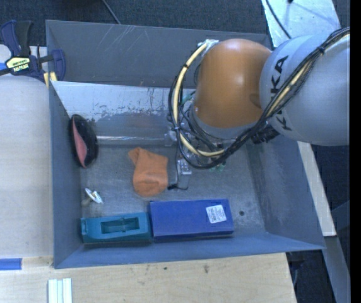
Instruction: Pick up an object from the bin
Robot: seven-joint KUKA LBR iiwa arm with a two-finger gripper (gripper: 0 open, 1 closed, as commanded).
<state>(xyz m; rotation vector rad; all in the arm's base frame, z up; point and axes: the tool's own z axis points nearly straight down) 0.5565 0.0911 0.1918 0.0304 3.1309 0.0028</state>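
Your arm's orange cover (231, 84) looms highest. From the left: teal box (114, 227), orange lump (147, 172) mid-bin, then the gripper (182, 174) just beside its right edge; you cannot tell whether it is spread or closed.

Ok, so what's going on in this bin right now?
A KUKA arm reaches into the grey bin from the right. Its jaws are down beside the right side of a crumpled orange lump in the middle of the floor. Whether they grip it cannot be told. A blue box and a teal holder lie along the front wall, and a black-and-pink thing leans at the left.
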